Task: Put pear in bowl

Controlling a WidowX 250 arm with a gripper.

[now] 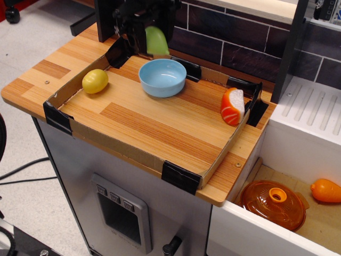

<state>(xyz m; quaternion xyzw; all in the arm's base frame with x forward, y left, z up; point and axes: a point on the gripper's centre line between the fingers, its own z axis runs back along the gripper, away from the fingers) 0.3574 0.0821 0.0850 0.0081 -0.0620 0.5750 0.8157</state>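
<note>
**Pear held in the air behind the bowl**

Pear, a small smooth light-green plastic toy fruit, hangs clear of the wooden worktop, pinched by the black fingers of the gripper at the top of the view. One dark finger shows against the fruit's left side; the other is hidden behind it, so the pinch is judged from the fruit being off the surface and pressed to the finger.

Just below the fingers and slightly to their right stands the round light-blue plastic bowl, upright on the worktop. Its inside is bare; the pear is above its far rim, not in it.

Left of the fingers and lower down, a yellow lemon-shaped toy fruit lies near the cardboard wall of the shallow tray that borders the worktop. Far to the right of the fingers, an orange-and-white toy sushi piece stands against the tray's right wall.

Well below and right of the fingers, in the lower sink compartment, sit an orange translucent lidded pot and, beside it, an orange toy vegetable, apart from each other.
</note>
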